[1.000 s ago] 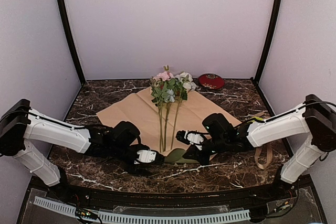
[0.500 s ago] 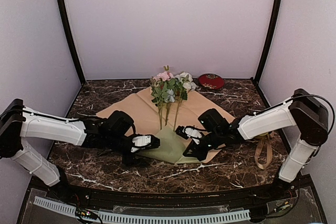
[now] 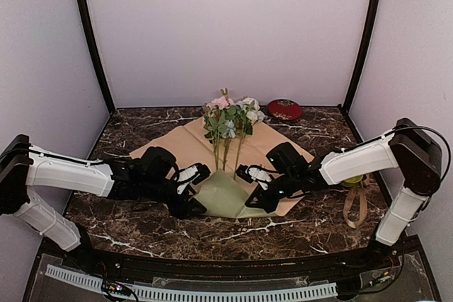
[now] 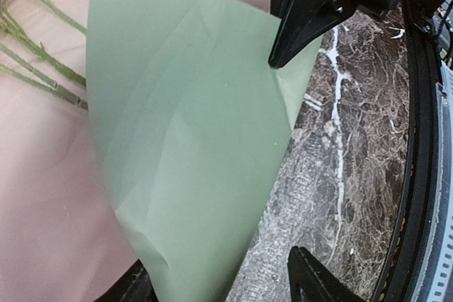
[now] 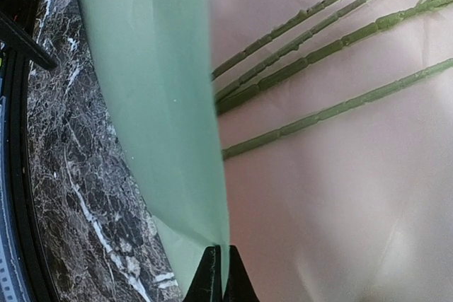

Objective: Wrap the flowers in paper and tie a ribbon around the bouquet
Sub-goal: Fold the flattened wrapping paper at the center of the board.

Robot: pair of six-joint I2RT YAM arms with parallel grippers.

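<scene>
the paper lies tan face up in the middle of the bench. the flowers rest on it, blooms toward the top of the frame and stems running down toward the lower centre. the sheet's near corner is folded up as a sage-green flap that covers the stem ends. the right jaws are fully closed, pinching the flap's edge at the bottom of the right wrist view. the left jaws stand well apart beside the flap's other edge and seem to have hold of nothing. the likely trouble is this one-sided grip: if the right arm pulls across before the left jaws close, the thin sheet could slip free and spring flat, or drag the loose stems askew. a hard tug might also crease or tear it. the ribbon lies at the right edge of the frame, well apart from the paper, and looks not yet needed.
</scene>
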